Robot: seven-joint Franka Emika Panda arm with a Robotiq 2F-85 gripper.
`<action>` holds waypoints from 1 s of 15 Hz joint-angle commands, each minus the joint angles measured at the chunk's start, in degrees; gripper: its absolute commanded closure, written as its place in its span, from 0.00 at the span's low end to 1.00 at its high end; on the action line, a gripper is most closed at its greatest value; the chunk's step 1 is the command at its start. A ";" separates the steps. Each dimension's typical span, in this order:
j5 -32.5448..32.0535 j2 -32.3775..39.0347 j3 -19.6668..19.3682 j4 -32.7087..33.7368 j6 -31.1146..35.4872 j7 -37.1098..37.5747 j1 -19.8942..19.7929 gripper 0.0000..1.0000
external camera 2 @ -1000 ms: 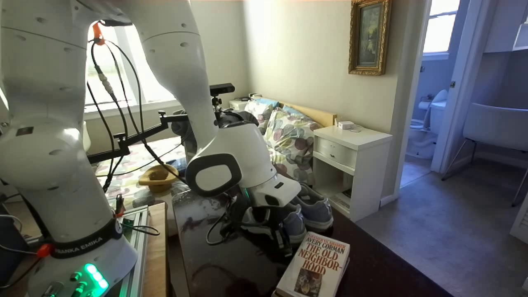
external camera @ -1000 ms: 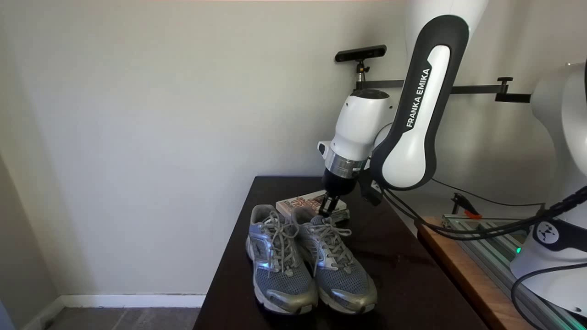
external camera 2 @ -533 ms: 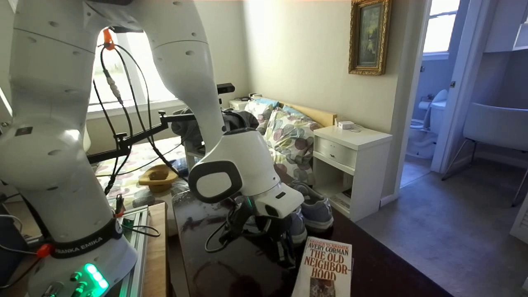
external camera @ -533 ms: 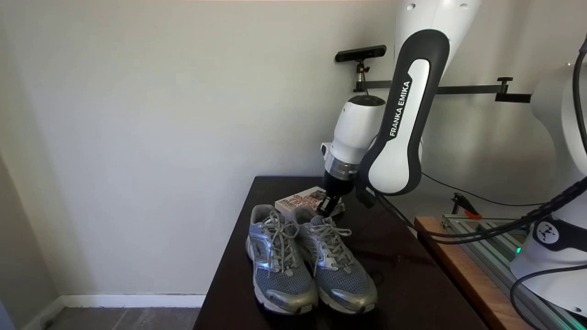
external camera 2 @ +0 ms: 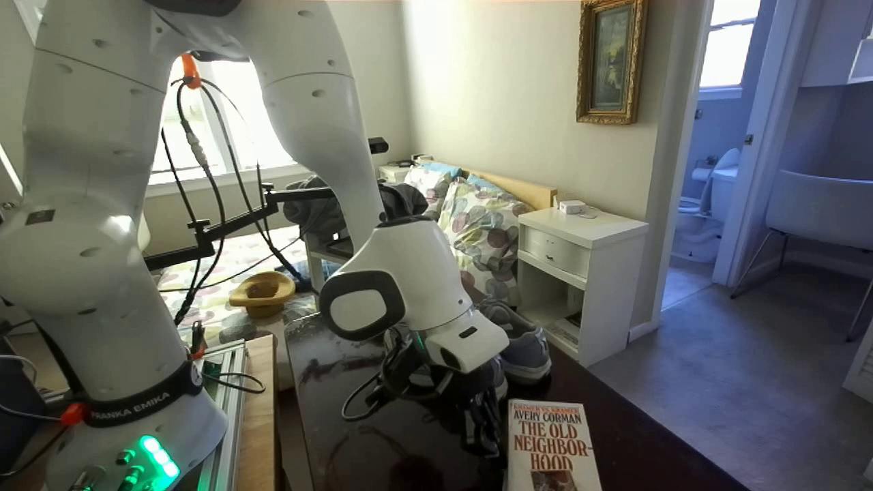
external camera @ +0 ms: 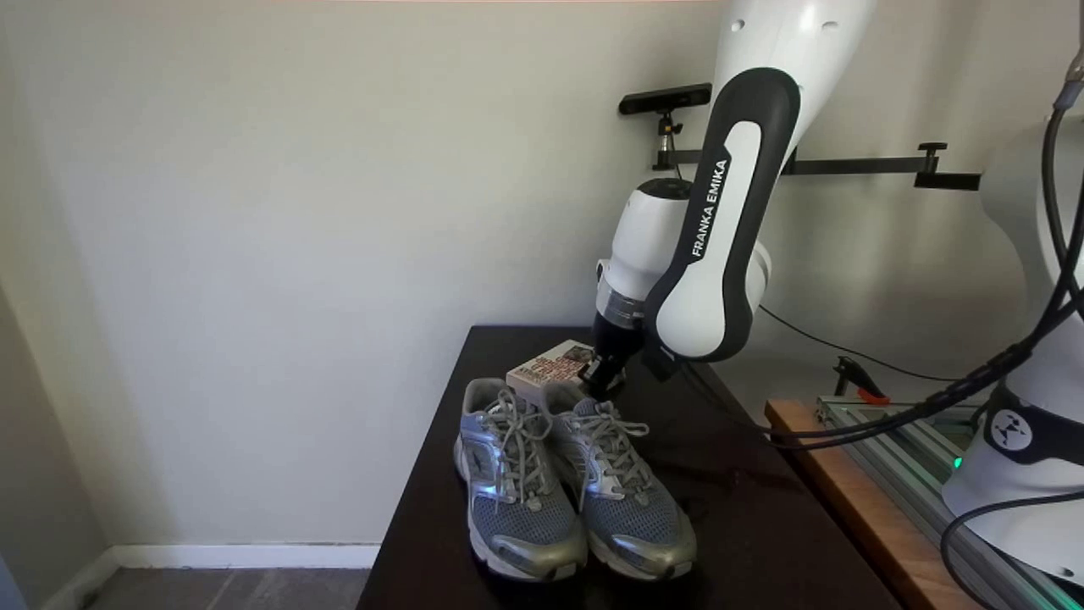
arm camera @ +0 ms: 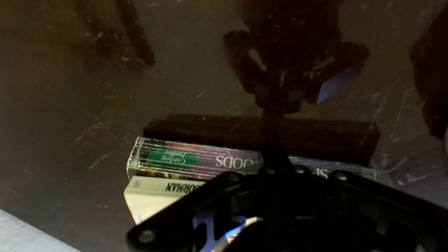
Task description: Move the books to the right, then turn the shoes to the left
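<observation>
Working on the books (external camera 2: 551, 447) first, we are guessing.
They are lying stacked on the table (external camera: 745, 525), near the shoes (external camera: 518, 496). Our pincer (arm camera: 274, 157) is standing right beside them, squeezed narrow, gripping nothing we can see. Next, we are likely needing a low, slow push to the right, keeping both books together; turning the shoes is waiting. A white nightstand (external camera 2: 605, 286) is holding some things (external camera 2: 565, 333) inside, too dim for naming.
</observation>
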 commanded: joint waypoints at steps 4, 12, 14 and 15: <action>0.48 -4.88 2.42 1.63 -6.98 1.90 -0.06 1.00; 0.70 -5.62 6.90 6.30 -14.64 1.19 -4.48 1.00; 0.55 -5.98 6.40 7.10 -17.95 1.56 -4.28 1.00; 0.39 -5.87 5.94 7.56 -19.40 1.74 -4.03 1.00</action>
